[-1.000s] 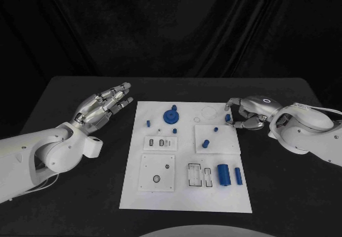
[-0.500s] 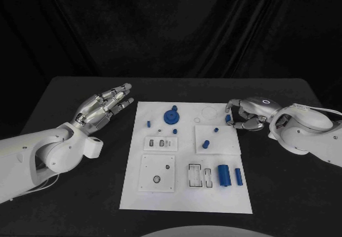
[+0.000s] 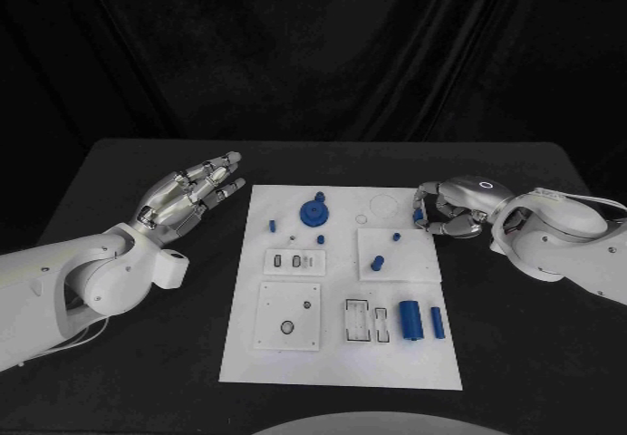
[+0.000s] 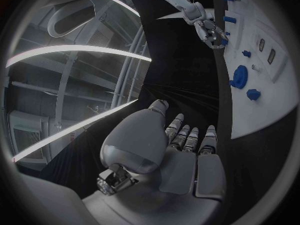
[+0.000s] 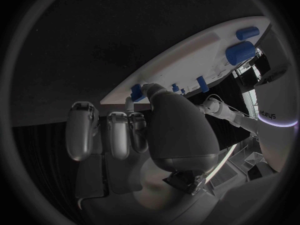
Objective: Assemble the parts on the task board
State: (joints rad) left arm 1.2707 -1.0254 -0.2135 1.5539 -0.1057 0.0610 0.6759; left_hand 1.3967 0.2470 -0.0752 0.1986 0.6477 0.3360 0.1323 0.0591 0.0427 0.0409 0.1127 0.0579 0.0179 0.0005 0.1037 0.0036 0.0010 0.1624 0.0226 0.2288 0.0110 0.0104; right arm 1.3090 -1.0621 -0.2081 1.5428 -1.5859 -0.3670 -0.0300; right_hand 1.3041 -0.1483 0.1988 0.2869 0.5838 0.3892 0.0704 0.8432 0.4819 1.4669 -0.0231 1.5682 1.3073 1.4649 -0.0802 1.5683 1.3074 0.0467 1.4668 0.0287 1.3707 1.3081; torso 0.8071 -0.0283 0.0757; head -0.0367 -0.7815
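your right hand (image 3: 451,210) sits at the board's (image 3: 340,362) right edge near the far corner, fingers curled, thumb and a fingertip pinching a small blue part (image 3: 419,217) at that edge. your left hand (image 3: 189,195) hovers off the board's left edge, fingers straight, slightly spread, holding nothing.

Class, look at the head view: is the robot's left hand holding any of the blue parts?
No. The left hand hovers over the black table beside the task board, its fingers apart and holding nothing.
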